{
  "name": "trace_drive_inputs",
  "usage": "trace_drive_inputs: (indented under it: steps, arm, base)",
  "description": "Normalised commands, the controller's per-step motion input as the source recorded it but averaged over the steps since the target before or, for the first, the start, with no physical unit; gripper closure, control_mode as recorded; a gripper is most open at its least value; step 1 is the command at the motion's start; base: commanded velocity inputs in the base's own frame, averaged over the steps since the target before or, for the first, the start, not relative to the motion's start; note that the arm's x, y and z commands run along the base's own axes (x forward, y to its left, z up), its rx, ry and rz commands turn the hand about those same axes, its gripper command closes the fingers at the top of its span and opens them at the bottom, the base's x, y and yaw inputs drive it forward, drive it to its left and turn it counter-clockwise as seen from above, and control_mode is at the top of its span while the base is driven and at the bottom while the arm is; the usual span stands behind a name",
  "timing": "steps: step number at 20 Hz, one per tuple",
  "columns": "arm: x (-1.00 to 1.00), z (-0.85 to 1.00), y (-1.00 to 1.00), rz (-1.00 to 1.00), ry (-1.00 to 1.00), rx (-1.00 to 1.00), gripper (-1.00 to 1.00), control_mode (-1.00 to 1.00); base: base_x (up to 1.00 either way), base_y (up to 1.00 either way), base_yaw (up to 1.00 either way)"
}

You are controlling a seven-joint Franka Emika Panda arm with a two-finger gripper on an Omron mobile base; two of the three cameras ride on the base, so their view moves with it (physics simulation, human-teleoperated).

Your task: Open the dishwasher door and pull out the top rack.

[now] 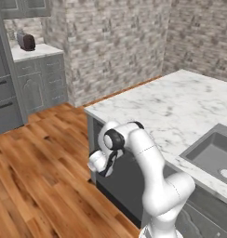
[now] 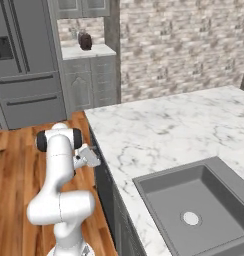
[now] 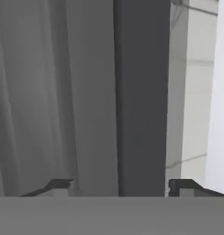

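Note:
The dishwasher door (image 1: 121,182) is a dark-grey panel standing shut under the left end of the marble island. From the right base view the dishwasher door (image 2: 102,181) appears as a narrow dark face. My gripper (image 1: 95,163) hovers close to the door's upper edge, and the gripper (image 2: 92,157) points at it. In the hand view, rolled sideways, the gripper (image 3: 120,187) is open with its fingertips (image 3: 58,185) wide apart; the black control strip (image 3: 141,92) lies between them and the grey door face (image 3: 63,92) beside it. The top rack is hidden behind the shut door.
The marble counter (image 1: 180,104) tops the island, with a grey sink (image 1: 213,155) at the right. Wooden floor (image 1: 41,176) spreads in front of the door. A fridge (image 2: 24,55) and grey cabinets (image 1: 41,81) with a toaster (image 1: 26,41) stand at the back.

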Motion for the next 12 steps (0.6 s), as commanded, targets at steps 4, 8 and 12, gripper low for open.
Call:
trace_drive_inputs:
  steps: [4, 8, 12]
  arm:
    - [0.49, -0.18, -0.13, 0.13, 0.00, 0.00, -1.00, -1.00]
    - [0.32, 0.23, -0.26, 0.06, 0.02, 0.07, -1.00, -1.00]
    - [0.39, 0.12, -0.28, 0.04, 0.01, 0.05, -1.00, -1.00]
  base:
    - [0.00, 0.00, 0.00]
    - [0.00, 0.00, 0.00]
    - [0.00, 0.00, 0.00]
